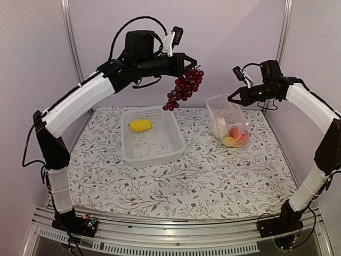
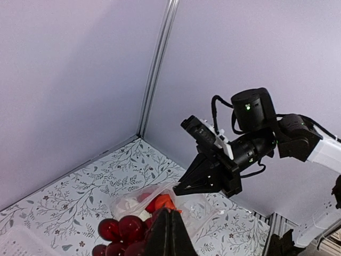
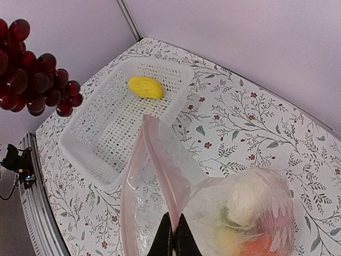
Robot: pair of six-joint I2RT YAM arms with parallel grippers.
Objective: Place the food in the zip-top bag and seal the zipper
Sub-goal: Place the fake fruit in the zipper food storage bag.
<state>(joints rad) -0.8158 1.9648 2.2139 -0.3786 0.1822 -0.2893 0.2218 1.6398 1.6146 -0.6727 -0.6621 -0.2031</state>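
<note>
Left tool [image 1: 193,65] is pinched shut on the stem of the grapes [image 1: 184,88]. The bunch hangs just under its tips, up in the air, well above the bench [image 1: 213,181]. In the left wrist view the two fingers [image 2: 169,234] meet with no gap, and the grapes sit right beside them.

Right tool [image 1: 230,98] is closed on the top edge of the bag [image 1: 230,125], and its fingers are pressed together on the plastic in the right wrist view. The bag hangs below the tool with its bottom resting on the bench. The zipper [image 3: 162,154] runs as a pinkish strip away from the tips, and the mouth looks open on the basket side.

Inside the bag, below the right tool, are the cauliflower [image 3: 248,197], an orange tomato [image 3: 261,246] and a yellow piece; cannot tell what that is.

The basket [image 1: 154,152] sits on the bench below and left of the left tool, with the lemon [image 1: 140,125] in it. The grapes are between the two tools, nearer the left one and apart from the bag.
</note>
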